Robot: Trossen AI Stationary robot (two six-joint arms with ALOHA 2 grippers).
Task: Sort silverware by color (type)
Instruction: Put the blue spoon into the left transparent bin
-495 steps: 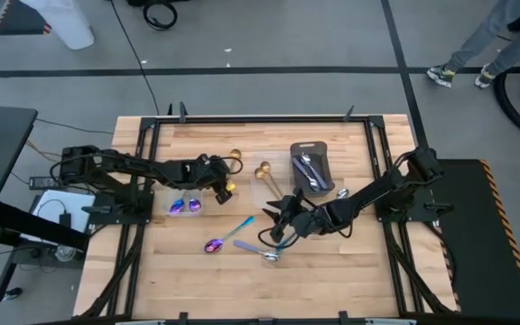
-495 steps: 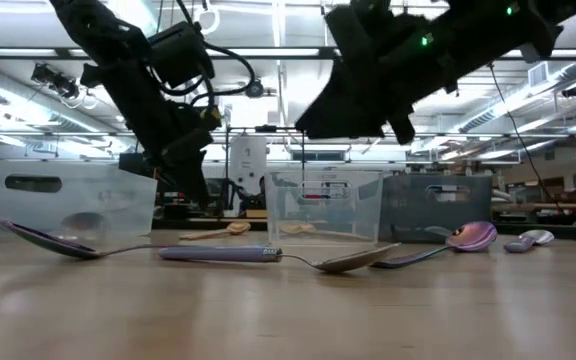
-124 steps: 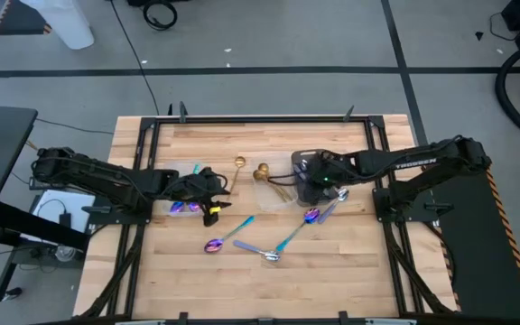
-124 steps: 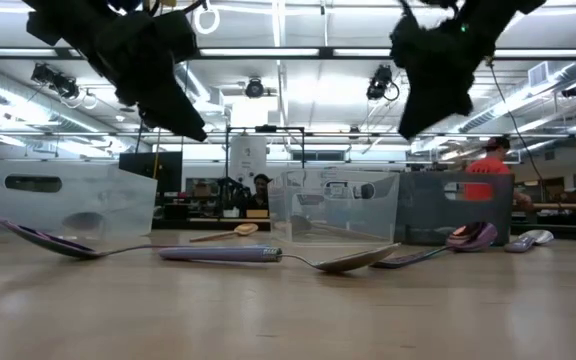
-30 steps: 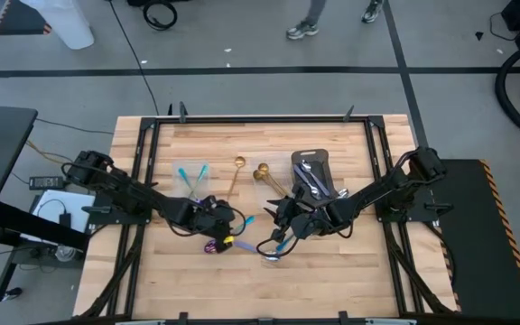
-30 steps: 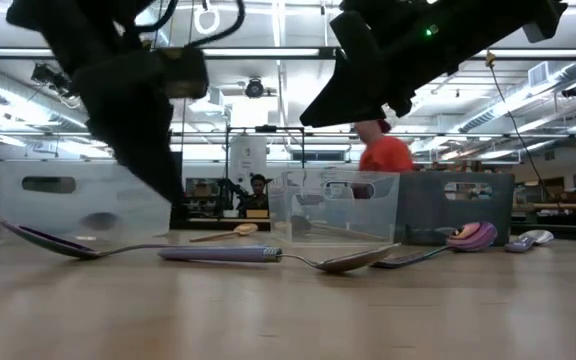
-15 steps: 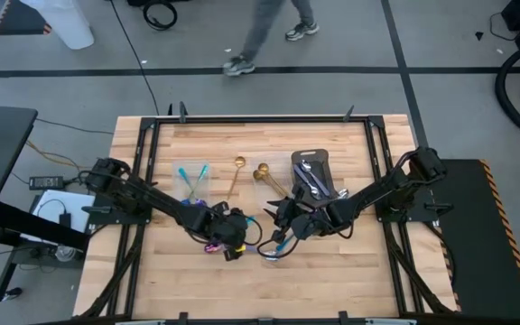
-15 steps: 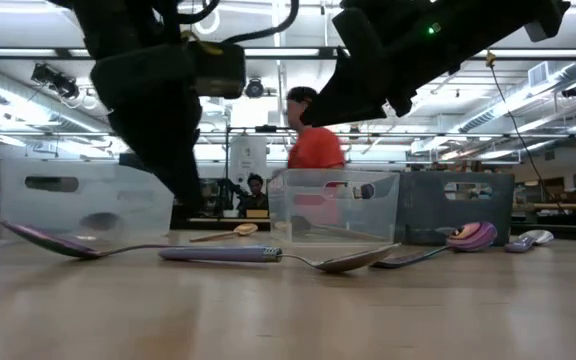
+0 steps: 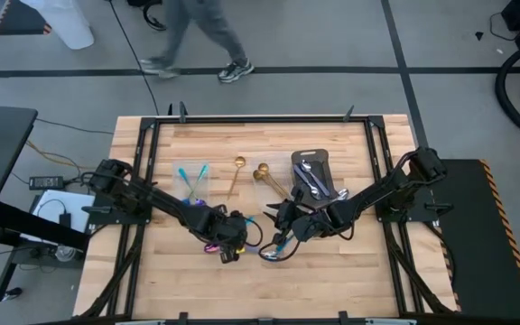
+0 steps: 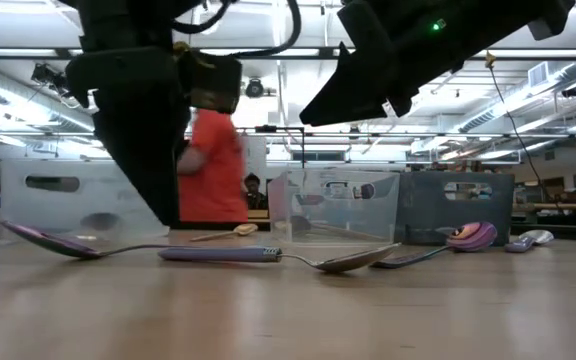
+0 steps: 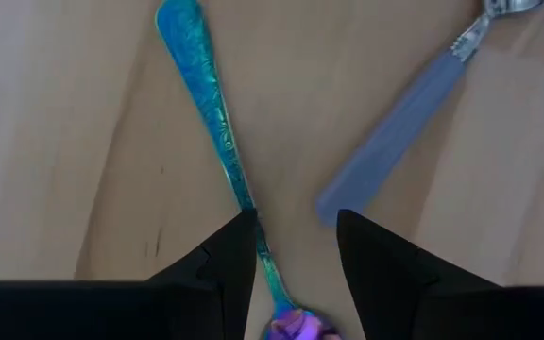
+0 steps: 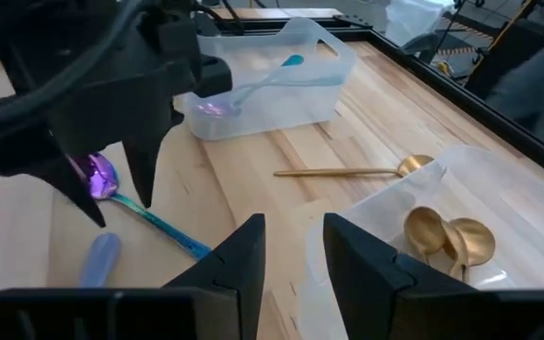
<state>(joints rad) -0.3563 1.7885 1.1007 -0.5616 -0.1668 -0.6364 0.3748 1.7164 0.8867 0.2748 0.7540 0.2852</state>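
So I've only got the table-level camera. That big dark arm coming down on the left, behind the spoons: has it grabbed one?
Observer: Not yet. Its wrist camera shows the left gripper open, with its fingers on either side of the thin neck of a teal-handled spoon.
Operator: And the other arm up top?
Observer: From above, the right gripper hangs just beside the left one, open and holding nothing.
Operator: What's in those clear boxes at the back?
Observer: One clear container holds gold spoons; the other clear box has a teal-handled purple spoon in it.
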